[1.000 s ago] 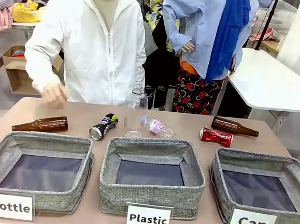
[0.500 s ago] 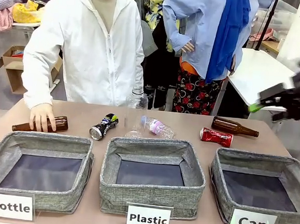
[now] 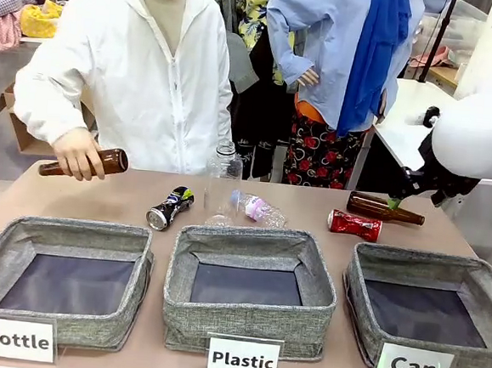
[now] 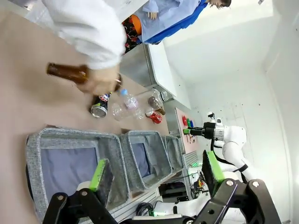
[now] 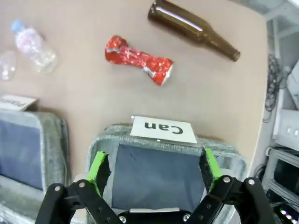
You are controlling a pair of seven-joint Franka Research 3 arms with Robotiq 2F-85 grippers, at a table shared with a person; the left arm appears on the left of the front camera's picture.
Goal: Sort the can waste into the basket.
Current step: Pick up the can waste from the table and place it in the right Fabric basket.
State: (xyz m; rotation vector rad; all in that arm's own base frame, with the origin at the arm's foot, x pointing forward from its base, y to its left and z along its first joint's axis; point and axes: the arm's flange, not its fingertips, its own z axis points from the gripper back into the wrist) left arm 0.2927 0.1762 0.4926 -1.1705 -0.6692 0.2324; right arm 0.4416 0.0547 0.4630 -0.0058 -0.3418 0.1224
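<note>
Seemingly, right end effector (image 5: 153, 161) gapes over basket (image 5: 112, 136).

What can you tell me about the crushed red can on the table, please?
The crushed red can is shiny, crumpled metal, red with small pale markings. It is pinched narrow at the middle and wider at both ends. It lies on its side on the brown table, just beyond the far rim of the Can basket and in front of a brown glass bottle, which it does not touch. Only the table touches it.
</note>
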